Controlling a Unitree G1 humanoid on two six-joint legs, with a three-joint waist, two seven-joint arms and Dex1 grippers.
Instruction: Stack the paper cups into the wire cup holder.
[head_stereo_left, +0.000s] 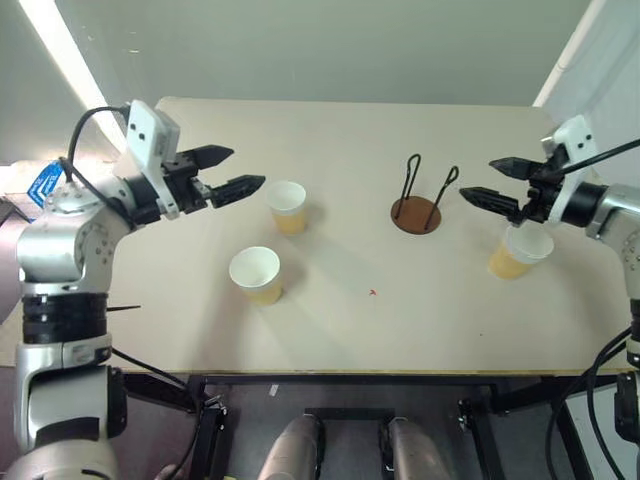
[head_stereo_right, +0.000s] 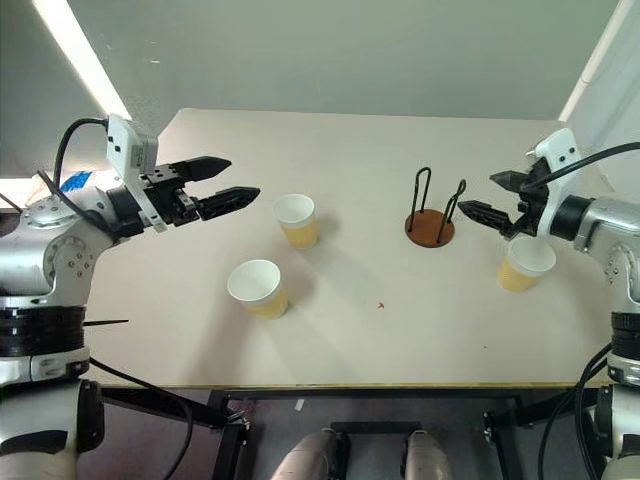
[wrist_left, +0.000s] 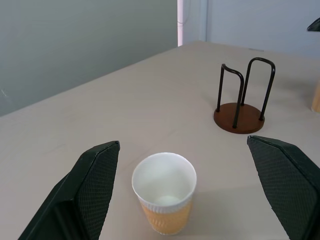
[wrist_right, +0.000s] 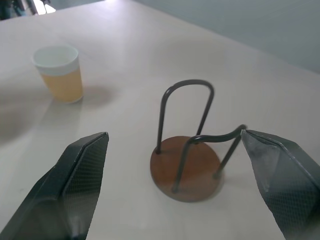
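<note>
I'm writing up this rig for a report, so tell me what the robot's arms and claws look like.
Both arms are silver-grey metal with rounded joint housings and black bands. A black cable loops over each forearm. Each wrist carries a white boxy camera module. The left claw and right claw each have two black tapered fingers, pointed at the tips, with finely textured inner pads.

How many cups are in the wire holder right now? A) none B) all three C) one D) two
A: the wire cup holder stands empty, and all three paper cups sit apart on the table: two on the robot's left, one by the right gripper.
</note>
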